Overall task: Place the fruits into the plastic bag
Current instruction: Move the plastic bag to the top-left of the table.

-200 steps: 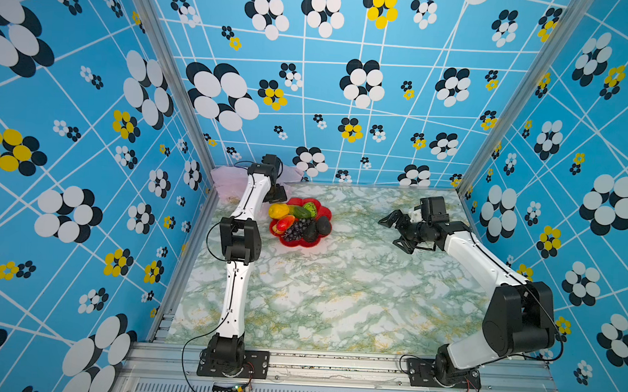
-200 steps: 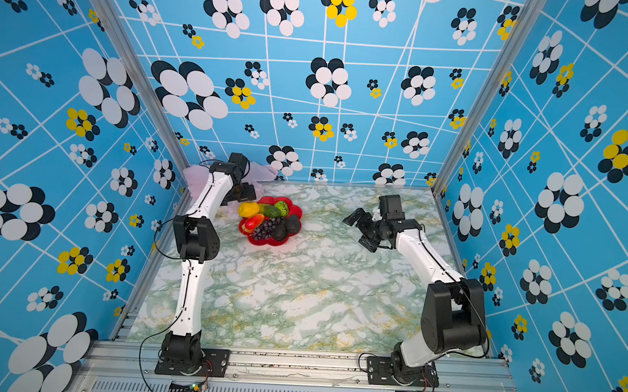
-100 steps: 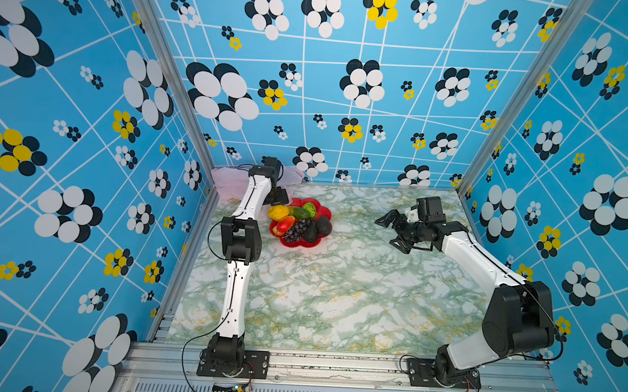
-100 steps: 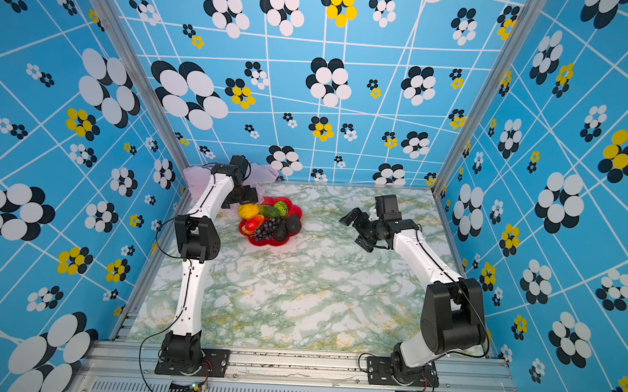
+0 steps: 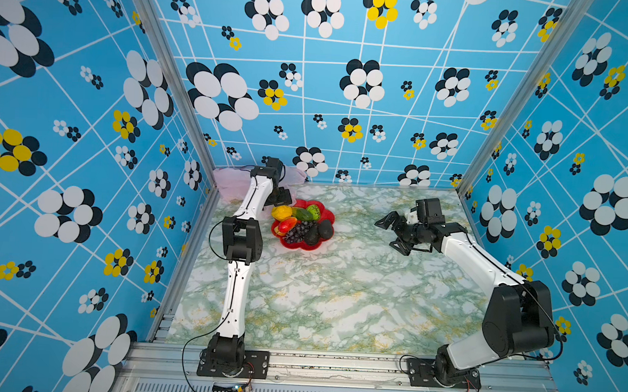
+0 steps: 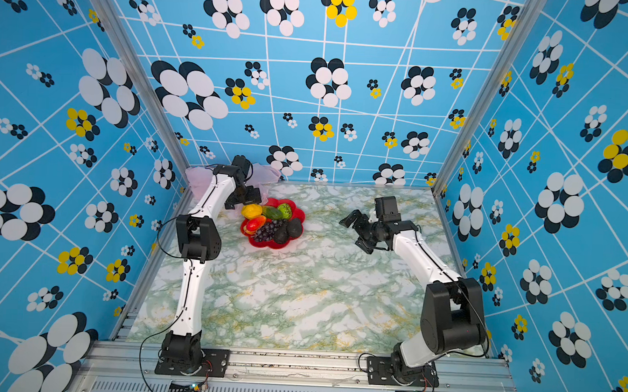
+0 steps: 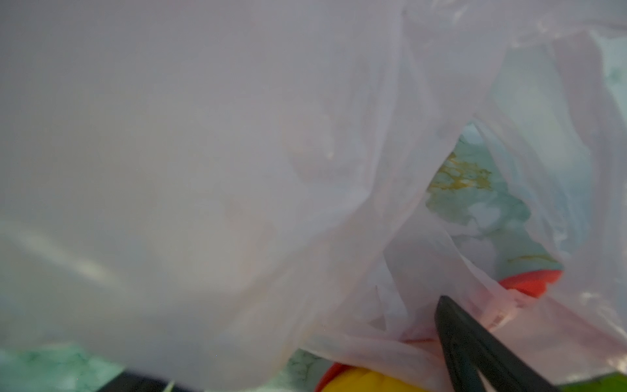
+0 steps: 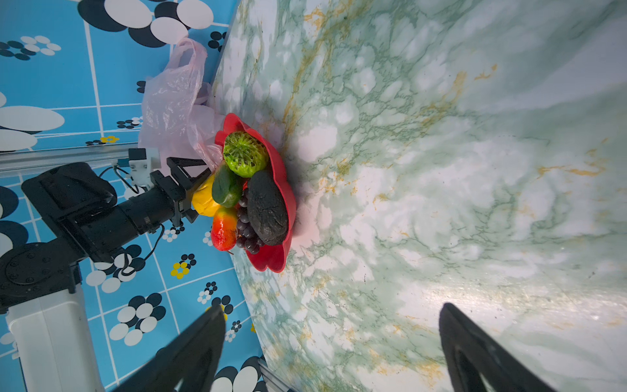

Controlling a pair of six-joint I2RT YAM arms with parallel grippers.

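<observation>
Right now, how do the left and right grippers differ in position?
The left gripper is low at the plastic bag, beside the red dish; the right gripper hangs over bare table, apart from both. The left gripper's camera sees mostly bag; the right gripper's sees the fruits. Both are open.

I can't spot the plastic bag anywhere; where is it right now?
In both top views the plastic bag lies crumpled in the table's far left corner, against the wall, just behind the red dish of fruits.
</observation>
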